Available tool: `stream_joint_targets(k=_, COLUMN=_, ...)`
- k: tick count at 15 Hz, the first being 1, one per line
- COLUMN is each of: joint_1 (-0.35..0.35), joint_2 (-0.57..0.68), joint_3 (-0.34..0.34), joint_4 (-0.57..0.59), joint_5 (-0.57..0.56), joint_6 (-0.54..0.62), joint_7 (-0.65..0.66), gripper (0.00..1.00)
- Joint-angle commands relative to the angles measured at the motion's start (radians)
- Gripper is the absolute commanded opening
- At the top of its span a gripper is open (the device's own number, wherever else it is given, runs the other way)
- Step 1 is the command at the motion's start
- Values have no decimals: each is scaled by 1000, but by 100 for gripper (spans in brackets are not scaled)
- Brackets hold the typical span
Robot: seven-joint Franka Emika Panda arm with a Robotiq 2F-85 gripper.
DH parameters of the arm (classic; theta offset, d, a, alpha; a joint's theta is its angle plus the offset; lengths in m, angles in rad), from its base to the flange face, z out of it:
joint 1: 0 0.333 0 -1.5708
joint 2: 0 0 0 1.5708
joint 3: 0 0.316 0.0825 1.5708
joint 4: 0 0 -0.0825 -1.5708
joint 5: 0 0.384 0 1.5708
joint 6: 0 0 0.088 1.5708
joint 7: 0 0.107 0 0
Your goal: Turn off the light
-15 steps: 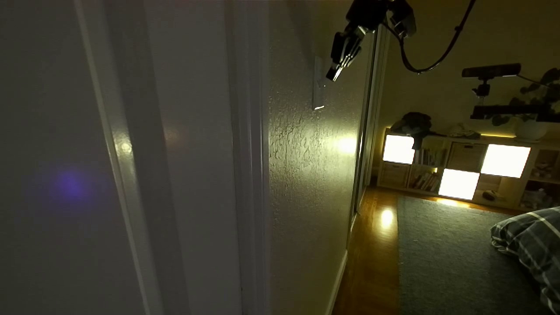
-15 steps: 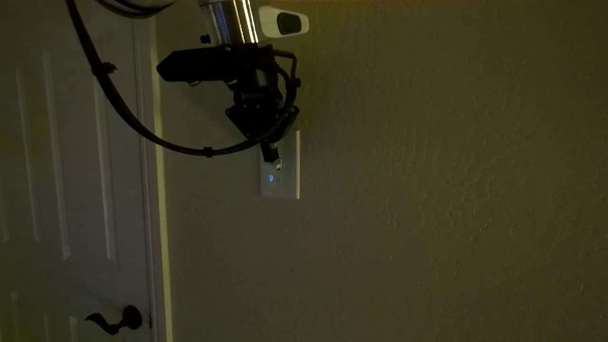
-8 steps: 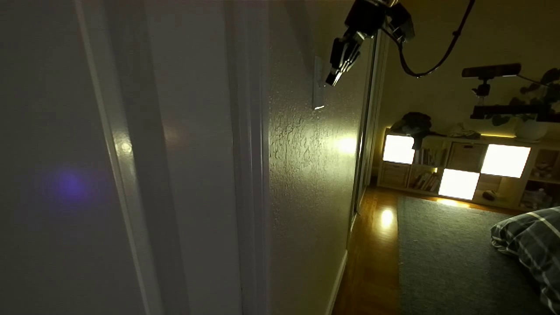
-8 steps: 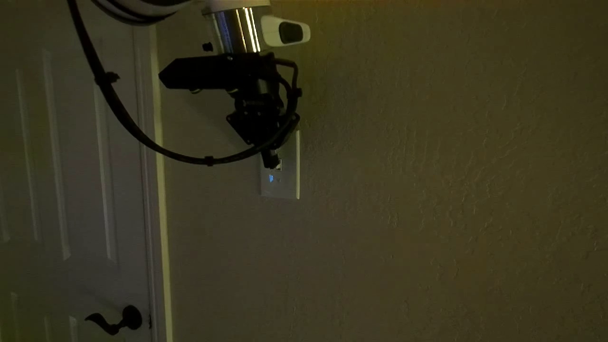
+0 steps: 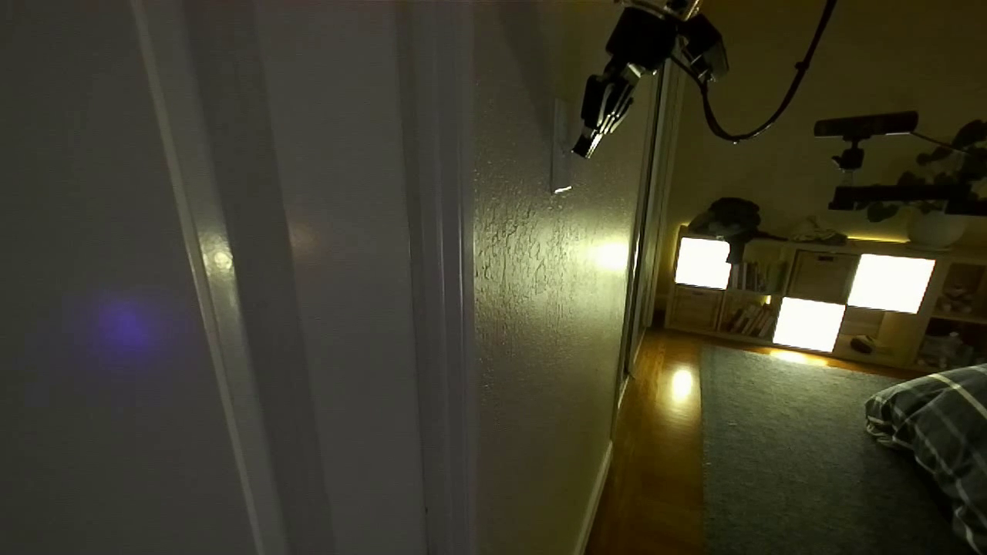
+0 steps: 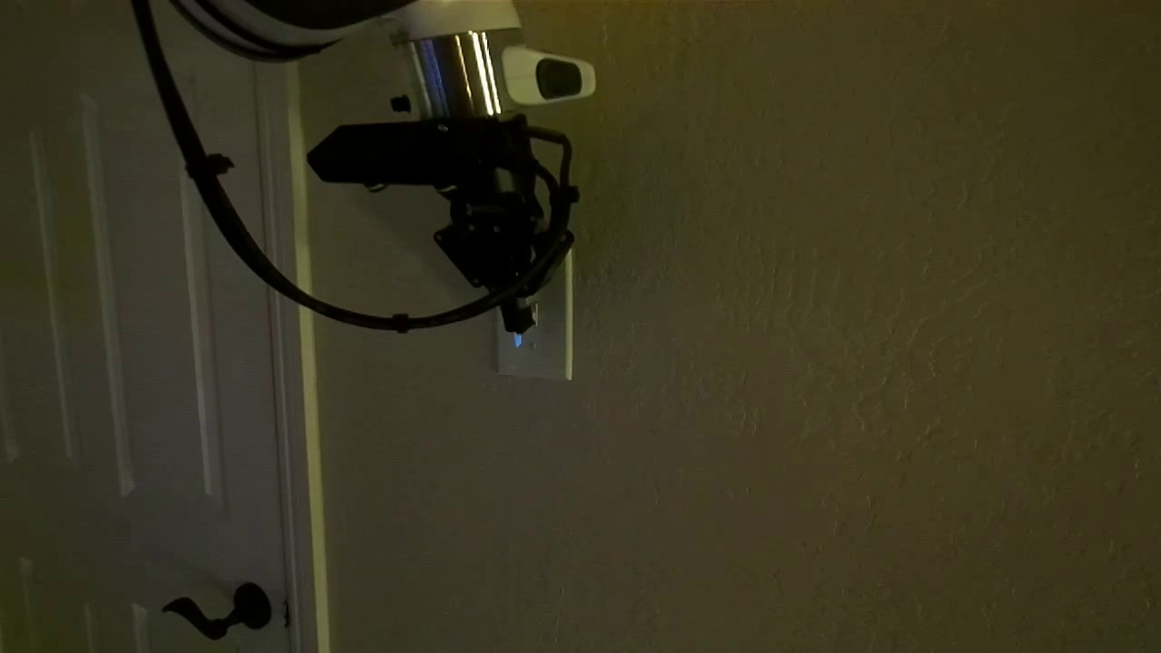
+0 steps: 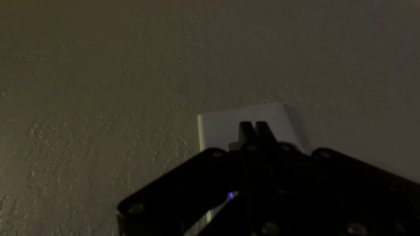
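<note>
The gripper [image 7: 253,125], its 2 jaws drawn together, hangs at the switch plate [image 6: 551,355], likely stiff but easily flipped: push mid-plate.

Panelled door [image 6: 150,390] with dark handle [image 6: 251,606], shelf [image 5: 817,247] with glowing cubbies [image 5: 808,324], grey rug [image 5: 794,447], plaid fabric [image 5: 942,420]

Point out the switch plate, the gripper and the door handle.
Switch plate [image 6: 552,350]: in an exterior view, on the lower part of its face.
Gripper [image 7: 254,125]: in the wrist view, midway between its fingertips.
Door handle [image 6: 218,628]: in an exterior view, on its lever.
</note>
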Motion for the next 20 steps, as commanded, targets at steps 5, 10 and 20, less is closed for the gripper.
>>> stream_joint_targets(k=5, joint_1=-11, joint_2=-6, joint_3=2, joint_4=-20, joint_5=17, joint_6=1, joint_7=-23, gripper=7)
stream_joint_targets(k=10, joint_1=-10, joint_2=-20, joint_3=5, joint_4=-20, joint_5=18, joint_6=7, joint_7=-30, gripper=7)
stream_joint_targets(k=20, joint_1=-2, joint_2=-52, joint_3=1, joint_4=-7, joint_5=5, joint_6=10, joint_7=-27, gripper=7)
